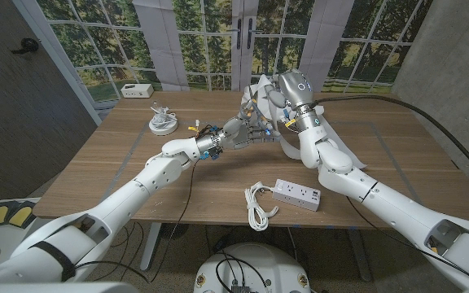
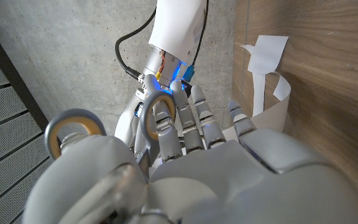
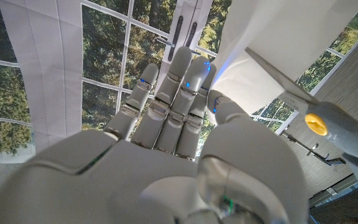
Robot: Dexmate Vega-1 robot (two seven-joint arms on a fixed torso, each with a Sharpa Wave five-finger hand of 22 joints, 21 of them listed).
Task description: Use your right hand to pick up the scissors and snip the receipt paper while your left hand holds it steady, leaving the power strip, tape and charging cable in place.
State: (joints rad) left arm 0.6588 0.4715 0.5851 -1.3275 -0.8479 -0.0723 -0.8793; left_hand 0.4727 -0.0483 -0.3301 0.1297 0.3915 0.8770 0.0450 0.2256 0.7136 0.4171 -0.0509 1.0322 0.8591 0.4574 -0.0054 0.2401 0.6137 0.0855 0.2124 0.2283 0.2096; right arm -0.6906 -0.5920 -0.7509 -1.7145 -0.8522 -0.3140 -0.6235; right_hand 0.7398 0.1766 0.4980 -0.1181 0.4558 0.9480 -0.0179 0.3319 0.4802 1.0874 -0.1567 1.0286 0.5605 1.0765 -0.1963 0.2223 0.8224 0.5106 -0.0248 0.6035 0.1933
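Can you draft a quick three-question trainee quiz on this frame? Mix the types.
1. True or false: the power strip lies near the table's front edge, with a white cable beside it.
2. Which hand has the scissors? A) left hand B) right hand C) neither, they lie on the table
3. Fill in: the strip of white ___ is raised off the table between the two hands.

Key
1. True.
2. B. In the right wrist view the blades run right beside the right hand, against the paper; the grip itself is partly hidden.
3. Paper. The left hand reaches to it at mid-table.
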